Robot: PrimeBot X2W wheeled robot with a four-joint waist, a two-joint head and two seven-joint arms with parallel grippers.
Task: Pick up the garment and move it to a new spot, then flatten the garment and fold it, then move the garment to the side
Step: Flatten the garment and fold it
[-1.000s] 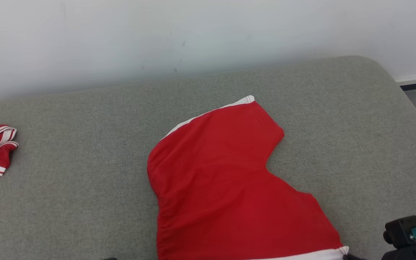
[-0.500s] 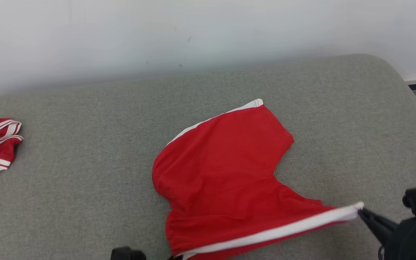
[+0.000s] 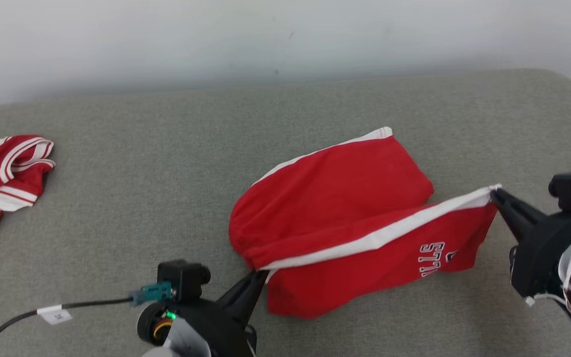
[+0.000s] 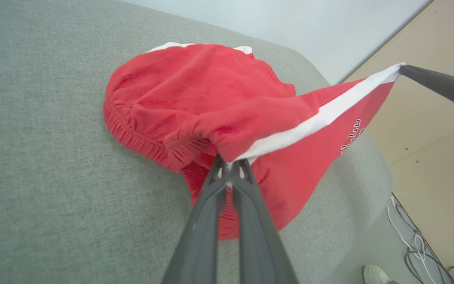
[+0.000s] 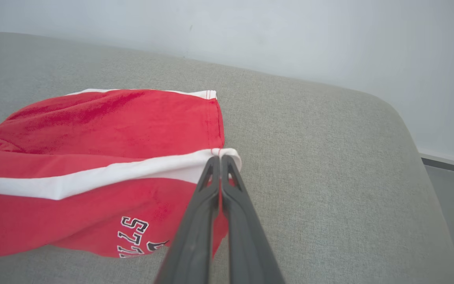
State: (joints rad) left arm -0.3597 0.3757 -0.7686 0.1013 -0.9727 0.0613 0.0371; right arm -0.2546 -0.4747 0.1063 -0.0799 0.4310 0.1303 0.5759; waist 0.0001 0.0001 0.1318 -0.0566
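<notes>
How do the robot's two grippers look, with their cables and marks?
Left gripper and right gripper: black bodies, two long dark grey fingers tapering to thin tips. A teal plug on the left one takes a black cable with a white label; white and red wires loop by the right one.

Shorts [image 3: 335, 198] — near edge now aloft
</notes>
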